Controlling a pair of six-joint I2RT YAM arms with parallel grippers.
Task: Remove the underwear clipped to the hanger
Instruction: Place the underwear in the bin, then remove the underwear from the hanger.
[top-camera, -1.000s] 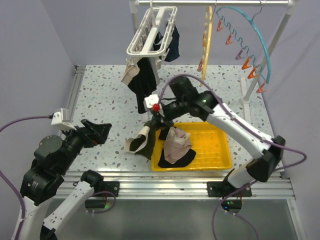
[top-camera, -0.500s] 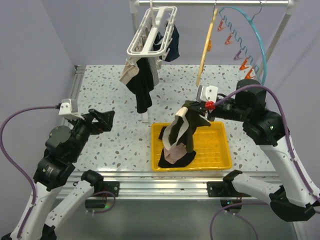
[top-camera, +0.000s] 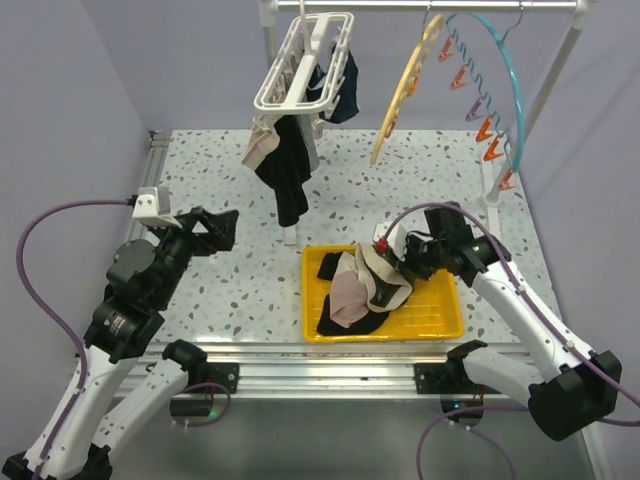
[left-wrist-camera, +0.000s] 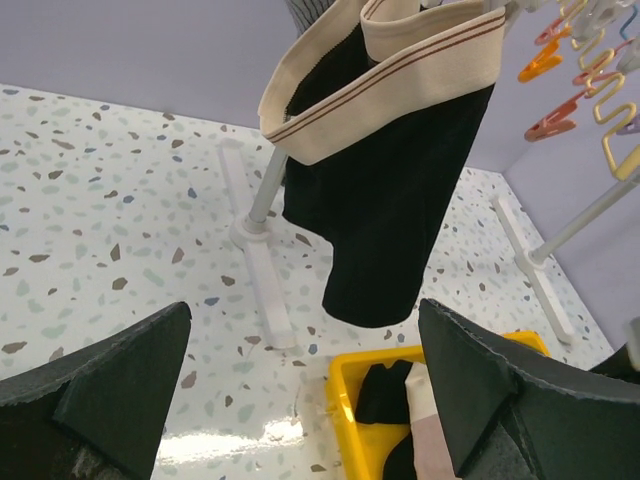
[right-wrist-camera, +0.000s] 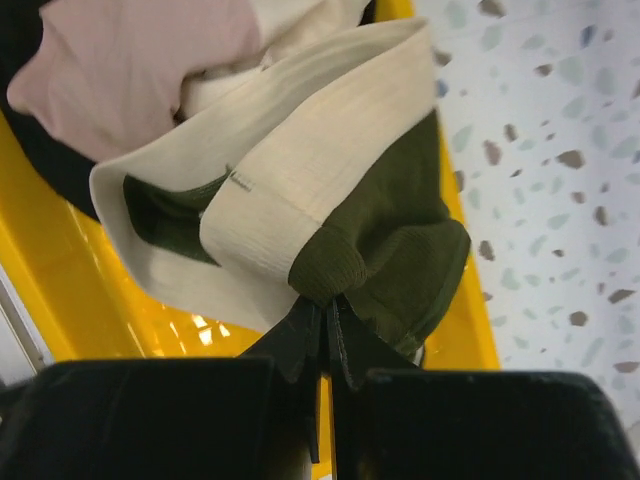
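My right gripper (top-camera: 392, 262) is shut on the olive-and-cream underwear (right-wrist-camera: 330, 225), which rests low over the yellow tray (top-camera: 445, 322). A pale pink garment (top-camera: 348, 294) and a black one (top-camera: 352, 323) lie in the tray. A black underwear with a cream waistband (left-wrist-camera: 400, 190) hangs clipped to the white clip hanger (top-camera: 305, 62); a navy one (top-camera: 346, 88) hangs at its far side. My left gripper (top-camera: 222, 228) is open and empty, left of the hanging black garment, with it seen between the fingers (left-wrist-camera: 475, 385).
A clothes rail (top-camera: 430, 6) carries a teal curved hanger with orange pegs (top-camera: 495, 110) and a yellow hanger (top-camera: 395, 110). The rack's white foot (left-wrist-camera: 255, 250) lies on the speckled table. Grey walls close the left and back.
My right gripper has come down and to the right with the olive-and-cream underwear, now low over the tray. The left arm has reached forward a little. The yellow hanger has swung left.
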